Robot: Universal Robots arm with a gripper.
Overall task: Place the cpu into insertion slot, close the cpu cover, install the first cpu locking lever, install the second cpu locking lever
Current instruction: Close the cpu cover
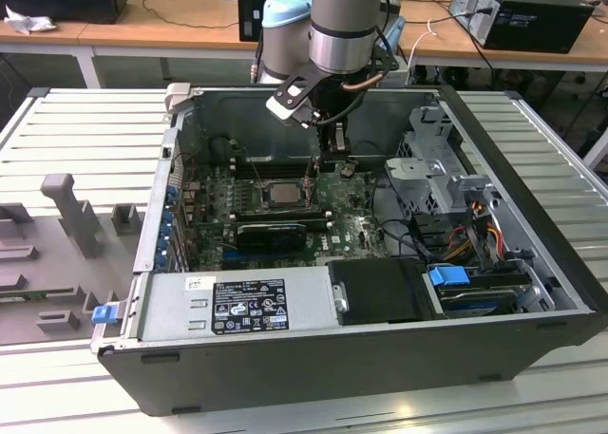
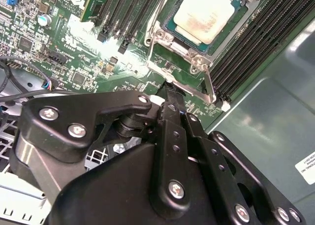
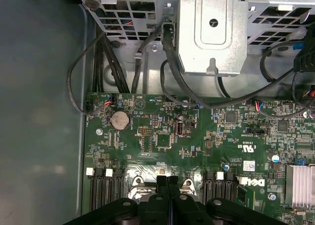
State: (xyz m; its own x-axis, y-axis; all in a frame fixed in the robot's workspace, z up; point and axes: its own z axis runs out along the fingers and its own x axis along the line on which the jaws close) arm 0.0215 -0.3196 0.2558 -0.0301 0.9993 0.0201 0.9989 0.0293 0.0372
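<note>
Cpu [image 2: 209,13] and gripper [image 1: 311,178] at the socket, inside the open pc case [image 1: 532,254].

**Cpu:** square chip, silvery top facing up, seated flat in the slot [image 2: 156,48] on the green board [image 3: 162,136]. Being square, it has no long axis of its own. Its edges run parallel and square to the black memory slots [image 2: 256,52] flanking it on two sides.

**Cover** [image 2: 183,42]: metal frame, appears to stand raised at the slot's edge near the fingertips w/ the silvery top uncovered. Judged open, not certain.

**Gripper:** reaches down from above into the case. Fingers [image 3: 161,185] are pressed together w/ no gap btwn them in both wrist views. Nothing visibly clamped, tho a thin wire could hide there.

**Key relation:** in the exterior view the cpu lies just beside the fingertips, toward the exterior view's left. The tips thus stand at the slot's edge on the exterior view's right, not over the chip. In the second wrist view the tips sit at the metal rim of that edge; contact can't be confirmed.

**Lever** [image 2: 210,84]: thin metal rod leaving the slot corner near the tips. Its long axis slants away from the chip, free end just beside the end of one bank of memory slots. Latched or free: can't tell.

**Step in hand, as judged:** cover-closing stage; chip in, cover still up.
</note>
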